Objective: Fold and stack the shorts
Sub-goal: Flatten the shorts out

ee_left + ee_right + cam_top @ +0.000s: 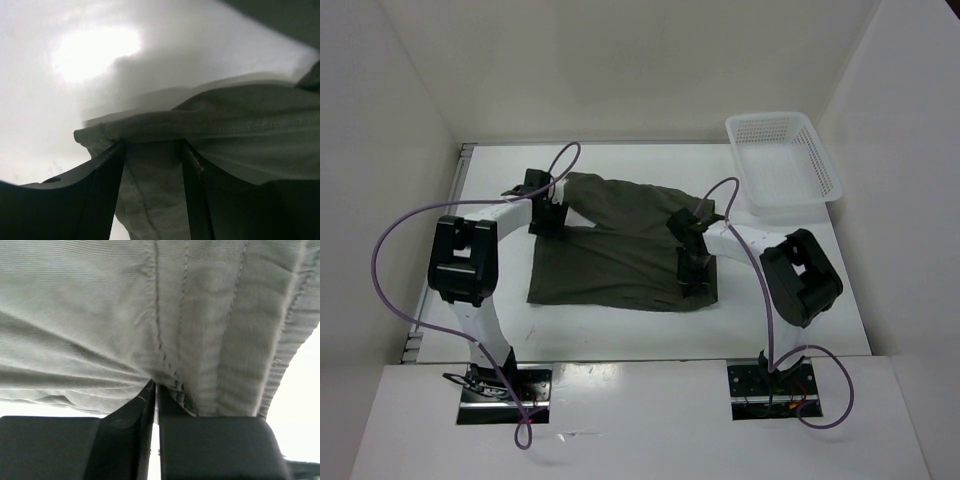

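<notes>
Lying spread across the middle of the desk [790,300], the shorts [620,262] are pinched once: the left end effector [152,146] is part open over their far-left edge, and the right end effector [155,388] is clenched on cloth near their right edge.

Your shorts [620,262] are dark olive-green, the table [620,335] white, the far-right basket [783,160] white lattice, cables [374,262] lilac, left gripper [550,218] and right gripper [695,275] black.

Bright, even light; L-wrist view blurry w/ glare.
</notes>
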